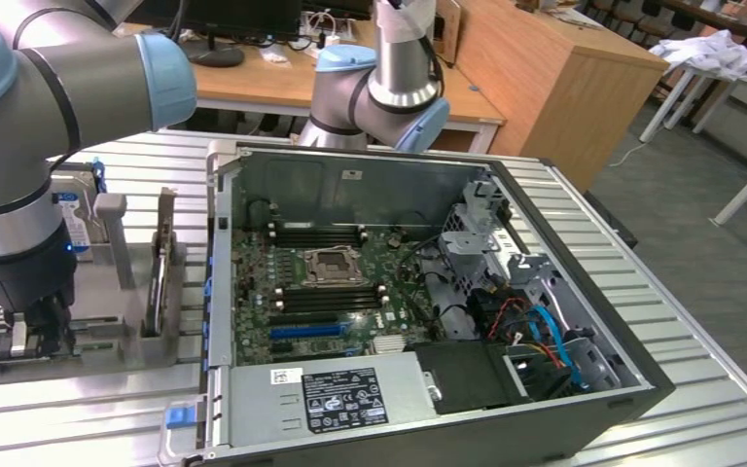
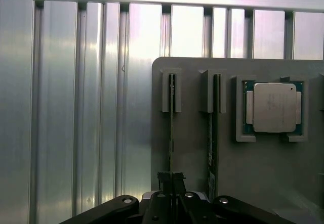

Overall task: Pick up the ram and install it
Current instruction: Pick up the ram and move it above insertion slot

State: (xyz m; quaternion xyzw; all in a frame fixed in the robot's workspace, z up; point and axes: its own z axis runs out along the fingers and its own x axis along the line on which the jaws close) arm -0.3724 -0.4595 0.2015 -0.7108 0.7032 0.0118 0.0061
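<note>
While desks [image 1: 264, 92] stand behind, tool [image 1: 36, 341] overhangs ribbed table [image 1: 646, 263].

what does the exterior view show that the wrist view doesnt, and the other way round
Exterior view, not wrist: the open black computer case with its green motherboard, and the grey-and-blue robot arm.
Wrist view, not exterior: the square silver processor chip seated in a pocket of the tray.
Both: the flat grey holder tray on the ribbed metal table, with the gripper low over it. The wrist view has it lined up on the ram, a thin green stick standing on edge.
</note>
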